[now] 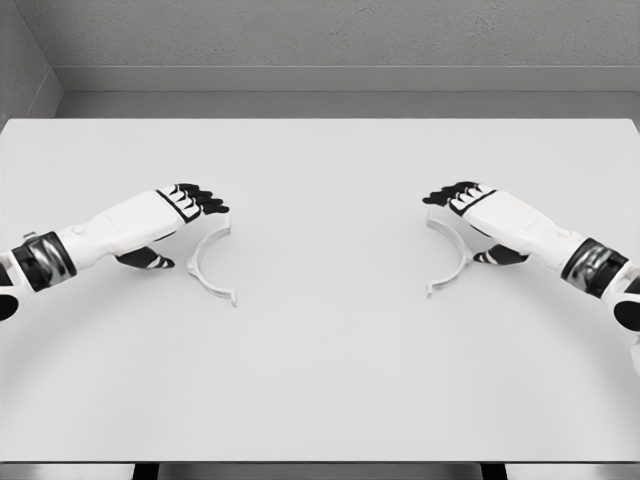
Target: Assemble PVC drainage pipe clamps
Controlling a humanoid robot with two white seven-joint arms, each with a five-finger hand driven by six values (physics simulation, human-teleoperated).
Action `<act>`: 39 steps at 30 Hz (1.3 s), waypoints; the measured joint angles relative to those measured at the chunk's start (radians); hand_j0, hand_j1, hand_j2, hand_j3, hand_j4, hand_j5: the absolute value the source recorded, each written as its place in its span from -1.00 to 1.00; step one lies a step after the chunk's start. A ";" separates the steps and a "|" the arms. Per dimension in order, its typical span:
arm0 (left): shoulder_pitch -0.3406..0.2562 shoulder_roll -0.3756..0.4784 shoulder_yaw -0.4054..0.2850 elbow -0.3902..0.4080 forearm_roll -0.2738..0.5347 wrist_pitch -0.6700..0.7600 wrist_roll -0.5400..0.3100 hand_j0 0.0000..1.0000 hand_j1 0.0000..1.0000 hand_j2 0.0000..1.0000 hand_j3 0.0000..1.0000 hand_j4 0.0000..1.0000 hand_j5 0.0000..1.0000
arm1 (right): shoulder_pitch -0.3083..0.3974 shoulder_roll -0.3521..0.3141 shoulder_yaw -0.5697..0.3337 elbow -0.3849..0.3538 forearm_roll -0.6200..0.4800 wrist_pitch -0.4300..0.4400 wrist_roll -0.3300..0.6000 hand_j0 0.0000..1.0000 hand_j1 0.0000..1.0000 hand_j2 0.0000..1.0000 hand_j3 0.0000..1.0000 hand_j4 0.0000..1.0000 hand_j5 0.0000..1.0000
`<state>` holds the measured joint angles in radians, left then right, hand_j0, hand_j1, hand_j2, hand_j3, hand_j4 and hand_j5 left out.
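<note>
A plain white table [320,380] is set before a grey wall [340,35] (a corner is seen at upper left). Two white half-ring clamp pieces lie flat, well apart: the left clamp half [207,265] beside the left hand [185,205], the right clamp half [453,255] beside the right hand [462,197]. Both hands' dark fingers are curled above the pieces' upper ends; whether anything is gripped cannot be told.

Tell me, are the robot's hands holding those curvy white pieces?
It cannot be told: each hand, left hand and right hand, sits over the top end of a clamp half.

2 clamp halves on table [320,380]: L half [208,266], R half [450,258], well apart.
</note>
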<state>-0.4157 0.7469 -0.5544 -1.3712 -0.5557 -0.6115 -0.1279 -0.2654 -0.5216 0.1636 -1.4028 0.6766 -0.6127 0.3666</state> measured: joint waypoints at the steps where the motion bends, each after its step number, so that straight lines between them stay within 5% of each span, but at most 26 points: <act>1: -0.002 -0.002 0.000 0.003 0.000 0.000 0.000 1.00 1.00 1.00 1.00 1.00 1.00 | 0.000 0.000 0.002 -0.002 0.000 0.000 0.000 1.00 1.00 1.00 1.00 1.00 1.00; 39: -0.003 -0.109 -0.021 -0.001 -0.009 0.000 -0.002 1.00 1.00 1.00 1.00 1.00 1.00 | -0.043 0.016 0.049 0.012 0.002 0.000 0.002 1.00 1.00 1.00 1.00 1.00 1.00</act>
<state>-0.4188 0.6377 -0.5754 -1.3722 -0.5650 -0.6115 -0.1294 -0.3083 -0.5058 0.2130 -1.3905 0.6787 -0.6125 0.3686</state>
